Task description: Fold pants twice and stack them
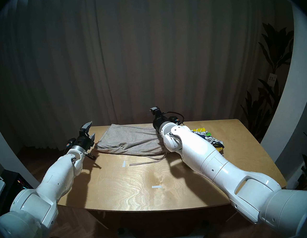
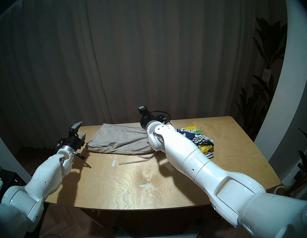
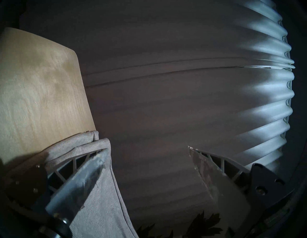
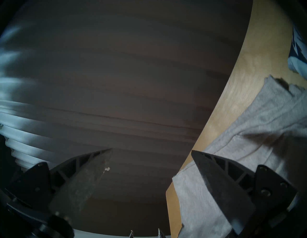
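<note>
The light grey-beige knit pants (image 1: 130, 141) lie flat and layered at the far middle of the wooden table (image 1: 135, 186), their drawstring (image 1: 143, 163) trailing toward me. The floral shorts (image 1: 210, 139) lie bunched to the right, partly hidden by my right arm. My left gripper (image 1: 91, 130) is open and empty, just left of the pants' left edge; in the left wrist view (image 3: 147, 148) the pants (image 3: 103, 199) lie under one finger. My right gripper's fingers are hidden in the head views; the right wrist view shows it (image 4: 151, 150) open and empty over the pants' (image 4: 249, 133) far edge.
Short strips of pale tape (image 1: 123, 163) (image 1: 156, 186) are stuck on the table. A dark curtain (image 1: 145, 62) hangs close behind the table's far edge. Potted plants (image 1: 274, 89) stand at the right. Dark equipment (image 1: 10, 180) and cables sit on the floor at the left.
</note>
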### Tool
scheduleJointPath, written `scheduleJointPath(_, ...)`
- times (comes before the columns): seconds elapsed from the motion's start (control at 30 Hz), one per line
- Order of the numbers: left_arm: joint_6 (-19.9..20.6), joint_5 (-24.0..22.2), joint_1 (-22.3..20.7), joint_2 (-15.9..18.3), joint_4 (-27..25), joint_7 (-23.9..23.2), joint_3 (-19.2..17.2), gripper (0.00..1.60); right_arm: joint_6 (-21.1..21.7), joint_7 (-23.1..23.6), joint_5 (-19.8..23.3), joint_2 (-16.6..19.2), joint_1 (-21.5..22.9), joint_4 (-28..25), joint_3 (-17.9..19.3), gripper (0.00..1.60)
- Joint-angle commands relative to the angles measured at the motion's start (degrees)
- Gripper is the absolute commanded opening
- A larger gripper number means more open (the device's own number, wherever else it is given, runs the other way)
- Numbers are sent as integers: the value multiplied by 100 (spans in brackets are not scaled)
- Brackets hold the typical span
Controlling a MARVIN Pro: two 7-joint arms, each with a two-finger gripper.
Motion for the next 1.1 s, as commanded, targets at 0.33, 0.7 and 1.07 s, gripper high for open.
scheduleJointPath(0.33,326,-22,144,4,-675,-318,17,160,-264,116,-171,716,84,-198,484,160)
scheduleJointPath(0.7,499,-69,378,30,-1057,-431,23,160,-378,123,-225,999,-7,-230,674,160)
scheduleJointPath(1.07,607,-144,648,83,-1378,-506,5,160,-419,128,-235,1092,-153,-340,683,160)
